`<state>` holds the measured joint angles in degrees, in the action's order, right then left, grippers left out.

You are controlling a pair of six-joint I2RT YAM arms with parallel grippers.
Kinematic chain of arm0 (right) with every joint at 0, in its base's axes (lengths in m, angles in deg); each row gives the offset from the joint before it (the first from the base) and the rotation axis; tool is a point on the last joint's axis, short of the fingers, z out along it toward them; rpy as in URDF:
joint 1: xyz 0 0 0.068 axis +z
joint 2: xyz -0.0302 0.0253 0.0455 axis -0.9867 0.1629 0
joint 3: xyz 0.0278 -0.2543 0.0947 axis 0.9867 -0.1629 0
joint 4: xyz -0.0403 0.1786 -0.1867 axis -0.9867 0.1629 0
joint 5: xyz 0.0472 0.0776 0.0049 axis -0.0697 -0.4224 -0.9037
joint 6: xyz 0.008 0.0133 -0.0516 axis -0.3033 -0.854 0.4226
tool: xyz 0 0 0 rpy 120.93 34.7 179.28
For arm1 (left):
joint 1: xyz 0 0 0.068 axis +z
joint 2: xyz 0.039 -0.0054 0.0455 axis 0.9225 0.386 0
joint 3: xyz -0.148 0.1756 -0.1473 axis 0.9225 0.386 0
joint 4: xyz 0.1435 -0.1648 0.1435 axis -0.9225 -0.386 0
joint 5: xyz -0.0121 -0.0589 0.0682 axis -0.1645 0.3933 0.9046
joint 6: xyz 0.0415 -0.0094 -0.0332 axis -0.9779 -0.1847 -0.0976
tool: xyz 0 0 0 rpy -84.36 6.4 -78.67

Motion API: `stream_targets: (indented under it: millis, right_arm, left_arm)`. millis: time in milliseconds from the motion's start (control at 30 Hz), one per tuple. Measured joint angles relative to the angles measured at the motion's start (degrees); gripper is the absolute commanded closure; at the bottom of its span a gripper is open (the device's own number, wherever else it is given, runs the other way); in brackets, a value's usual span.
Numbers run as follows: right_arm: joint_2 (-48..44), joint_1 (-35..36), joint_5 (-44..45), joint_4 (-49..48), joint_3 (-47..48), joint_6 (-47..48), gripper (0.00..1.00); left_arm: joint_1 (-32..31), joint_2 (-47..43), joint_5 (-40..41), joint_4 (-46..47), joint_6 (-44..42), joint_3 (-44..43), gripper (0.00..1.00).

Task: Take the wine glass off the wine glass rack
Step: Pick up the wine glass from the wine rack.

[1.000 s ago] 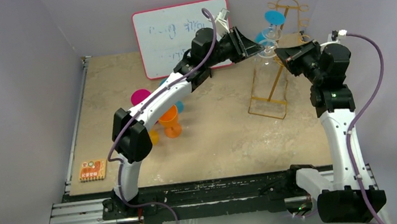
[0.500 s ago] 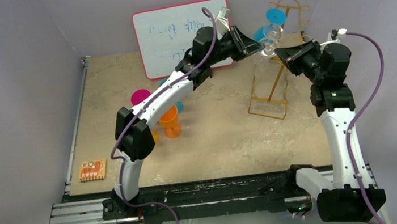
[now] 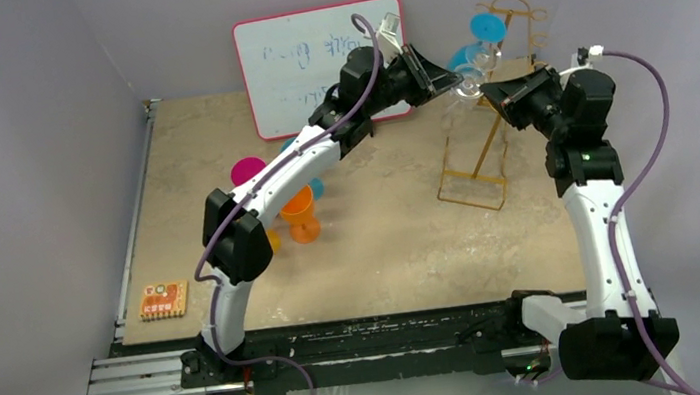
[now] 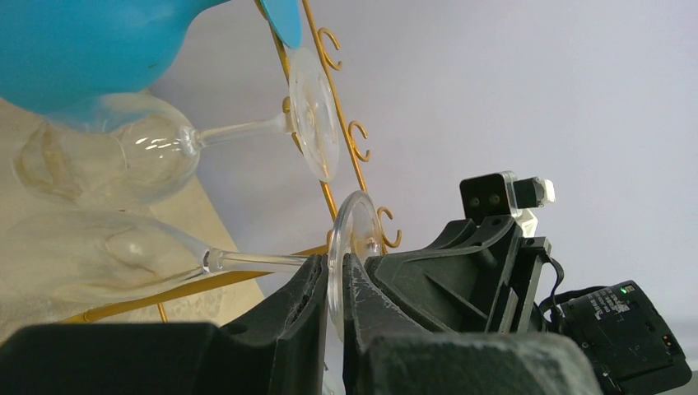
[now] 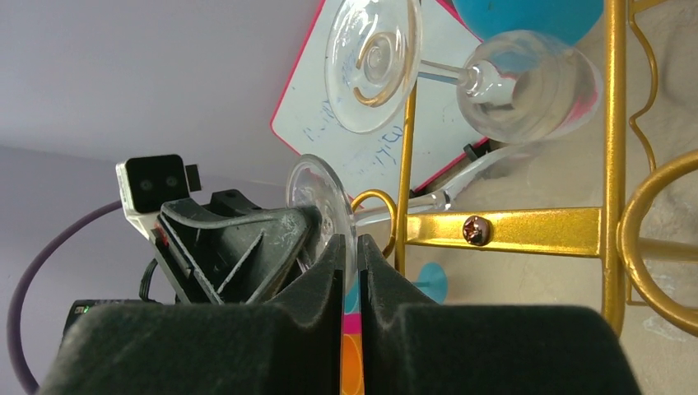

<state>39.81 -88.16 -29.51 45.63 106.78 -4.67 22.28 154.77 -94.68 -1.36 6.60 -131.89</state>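
Black left gripper point(image 4: 336, 284) is clamping the foot of the wine glass point(image 4: 206, 260) at a hook on the gold wine glass rack point(image 5: 613, 123), while the right gripper point(image 5: 350, 247) is hovering alongside, slightly open with the foot's rim between its fingers.

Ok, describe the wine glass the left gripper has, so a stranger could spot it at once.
Find the gold wine glass rack right of the red-framed whiteboard. Glasses hang upside down from it; the wine glass is the lowest. Unlike the blue glass and the clear glass above, its foot is pinched by the left gripper.
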Motion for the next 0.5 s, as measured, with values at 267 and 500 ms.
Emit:
stream_targets:
  millis: [267,500]
  right_arm:
    - [1.5,0.0,-1.9,0.4,1.3,1.2,0.87]
    - [1.8,0.0,-6.1,0.1,3.6,2.9,0.80]
  left_arm:
    - [0.0,-0.9,1.4,-0.4,0.0,0.3,1.00]
    - [0.0,-4.7,2.3,-0.1,-0.4,2.8,1.00]
